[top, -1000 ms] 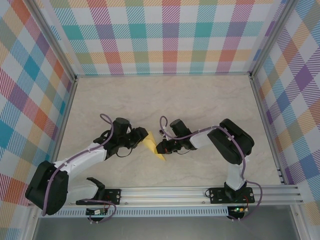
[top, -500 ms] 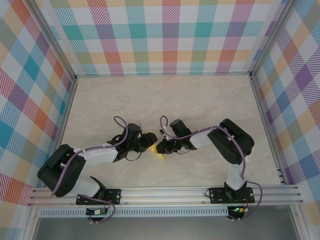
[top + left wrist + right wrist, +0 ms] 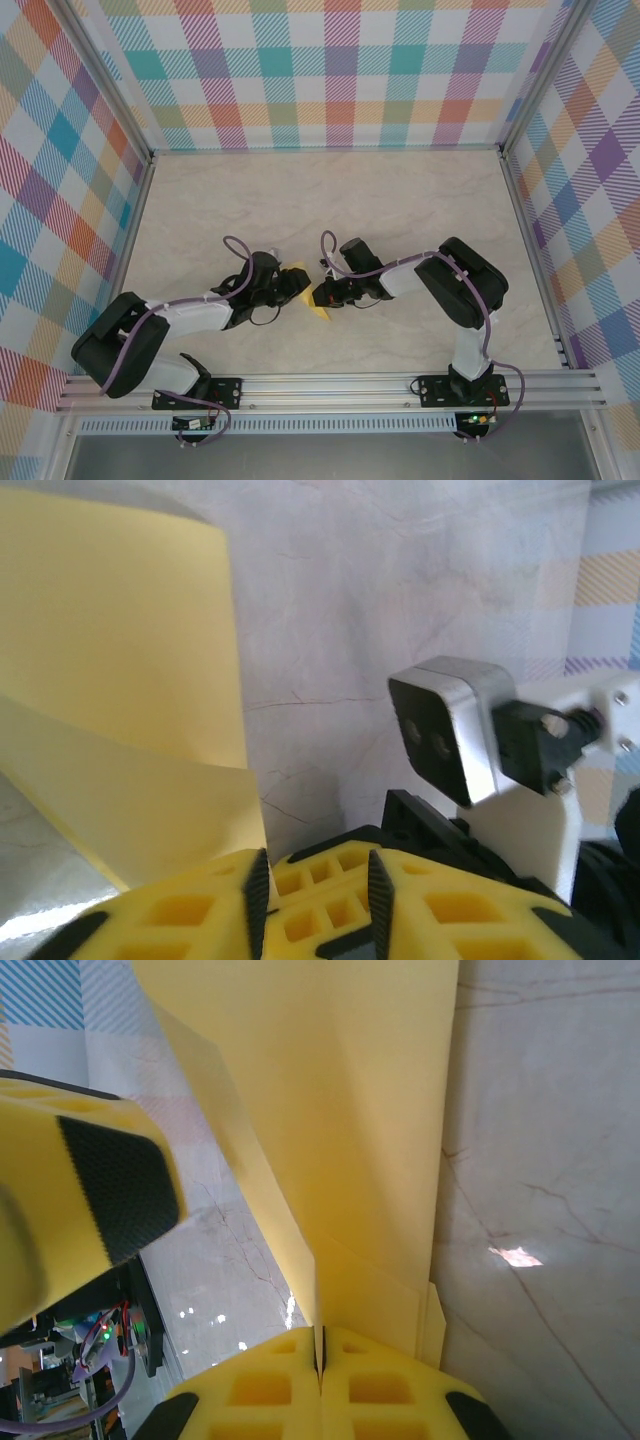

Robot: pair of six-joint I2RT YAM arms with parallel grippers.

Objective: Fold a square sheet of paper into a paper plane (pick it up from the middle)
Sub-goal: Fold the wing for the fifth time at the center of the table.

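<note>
Aluminium rail (image 3: 340, 385) along the near edge carries both arm bases. From it the two arms reach inward and meet just short of mid-table.

The right gripper (image 3: 320, 1338) is closed tight. The sheet of paper (image 3: 360, 1140) runs straight into the seam between its fingers, so we record a firm hold. The sheet is bright yellow, already partly folded, and lifts off the table (image 3: 330, 200) in a curve between the two wrists.

The left gripper (image 3: 312, 868) has its jaws drawn narrow. The paper's edge passes behind its left finger (image 3: 170, 920), and we cannot tell whether the edge is caught between the pads or lies just outside them.

Risks, in our judgement:
- If the left jaws close beside the paper and not on it, the next fold will likely run crooked.
- With one side pinned, any pull apart could tear or wrinkle the thin sheet.
- The right arm's camera housing (image 3: 445, 730) sits near the left fingers, so a careless swing could knock the wrists together.

Beyond the grippers the table lies open up to the checked back wall (image 3: 340, 70). The side walls stand close to both arms' elbows, leaving more room to move farther in than toward the rail.
</note>
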